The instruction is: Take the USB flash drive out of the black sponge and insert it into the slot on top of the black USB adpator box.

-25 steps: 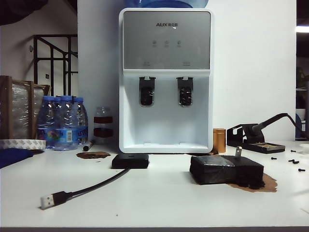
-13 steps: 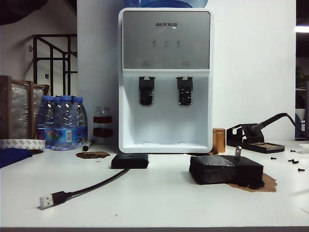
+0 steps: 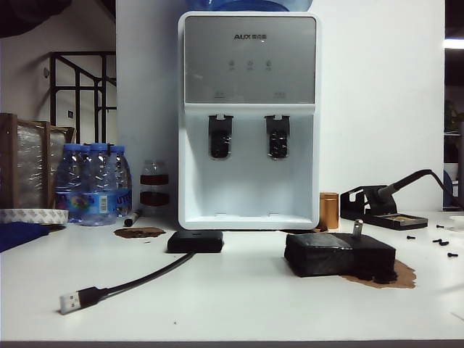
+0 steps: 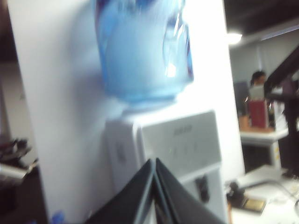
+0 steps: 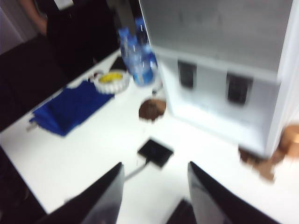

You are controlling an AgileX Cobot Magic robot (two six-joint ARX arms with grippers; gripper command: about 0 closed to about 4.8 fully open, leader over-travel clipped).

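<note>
The USB flash drive (image 3: 357,227), a small silver-grey stick, stands upright in the black sponge (image 3: 337,255) on the right of the white table. The black USB adpator box (image 3: 196,241) lies left of it, and its cable runs to a silver plug (image 3: 70,301) near the front. Neither arm shows in the exterior view. My left gripper (image 4: 154,161) is shut with nothing in it, raised and facing the water dispenser (image 4: 173,149). My right gripper (image 5: 155,164) is open and empty, high above the table; the adaptor box (image 5: 155,152) shows between its fingers (image 5: 114,186).
A white water dispenser (image 3: 249,119) stands at the back centre. Water bottles (image 3: 93,183), a tape roll (image 3: 32,215) and a blue cloth (image 3: 18,233) sit at the left. A copper cylinder (image 3: 329,210), a soldering iron stand (image 3: 383,206) and loose screws (image 3: 438,243) are at the right.
</note>
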